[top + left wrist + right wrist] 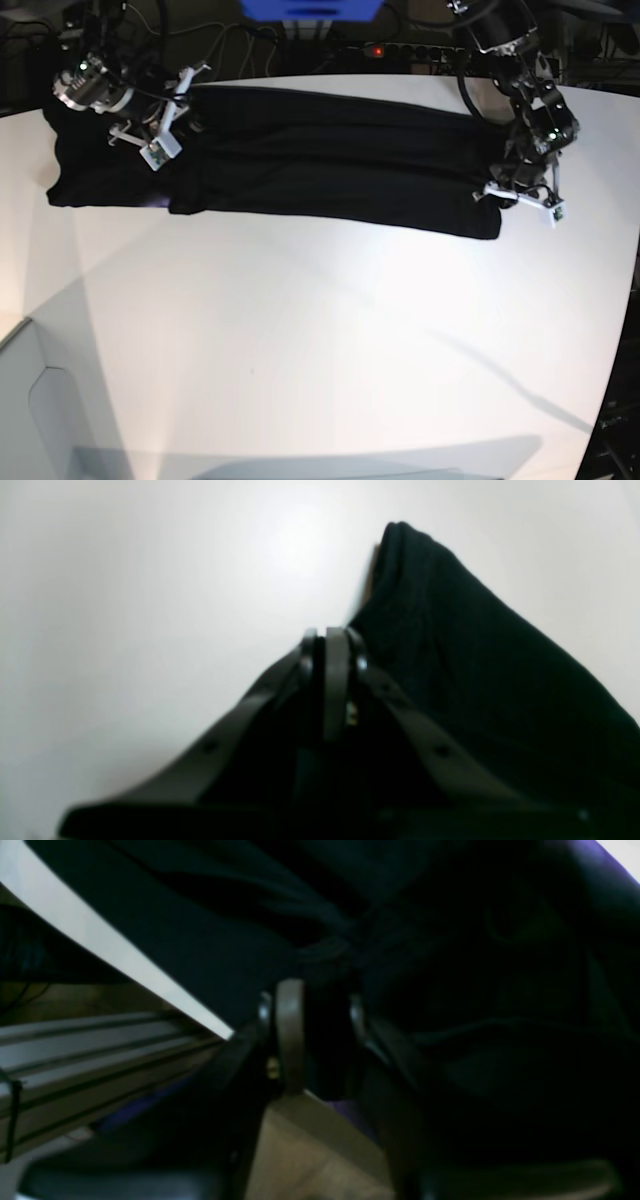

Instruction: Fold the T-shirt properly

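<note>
The black T-shirt point(300, 160) lies folded into a long band across the far side of the white table point(300, 350). My left gripper point(497, 187) sits at the band's right end. In the left wrist view its fingers point(336, 645) are pressed together at the cloth's edge point(475, 655), shut on the T-shirt there. My right gripper point(188, 122) hovers over the band near its left end. In the right wrist view its fingers point(291, 1025) stand apart, the gripper point(322, 1007) open. Bunched cloth point(320, 955) lies just beyond the tips. No collar tag shows.
A power strip with a red light point(375, 50) and cables lie behind the table's far edge, beside a blue object point(310, 8). The table's edge point(100, 945) and metal rails point(75, 1040) show in the right wrist view. A grey box point(40, 400) stands at the near left.
</note>
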You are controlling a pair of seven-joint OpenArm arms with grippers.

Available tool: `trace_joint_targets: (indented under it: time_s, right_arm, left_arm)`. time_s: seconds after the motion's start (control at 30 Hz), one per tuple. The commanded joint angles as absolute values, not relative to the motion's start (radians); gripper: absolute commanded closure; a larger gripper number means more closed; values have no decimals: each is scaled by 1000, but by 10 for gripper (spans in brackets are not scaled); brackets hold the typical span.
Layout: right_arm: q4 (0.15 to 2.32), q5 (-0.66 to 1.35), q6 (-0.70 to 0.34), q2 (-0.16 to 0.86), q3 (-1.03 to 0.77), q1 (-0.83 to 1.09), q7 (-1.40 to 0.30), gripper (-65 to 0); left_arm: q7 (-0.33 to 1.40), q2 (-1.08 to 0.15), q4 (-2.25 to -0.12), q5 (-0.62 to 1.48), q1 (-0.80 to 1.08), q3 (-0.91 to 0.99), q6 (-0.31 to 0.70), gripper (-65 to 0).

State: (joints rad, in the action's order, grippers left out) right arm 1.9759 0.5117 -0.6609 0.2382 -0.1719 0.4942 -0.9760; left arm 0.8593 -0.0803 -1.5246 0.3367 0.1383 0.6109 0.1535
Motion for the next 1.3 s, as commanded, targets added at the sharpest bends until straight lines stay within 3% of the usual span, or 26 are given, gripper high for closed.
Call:
trace_joint_targets:
  time_s: [0.0, 0.33, 1.27]
  right_arm:
    - [1989, 527, -673, 248, -177, 498, -961, -140]
    - [1995, 533, -673, 305, -174, 512, -961, -140]
    - [1995, 533, -673, 308, -225, 527, -977, -145]
  left_arm:
    - [901, -82, -1520, 312, 142, 610, 145, -5]
    - [901, -82, -1520, 312, 142, 610, 145, -5]
    - [901, -82, -1520, 312, 140, 610, 143, -5]
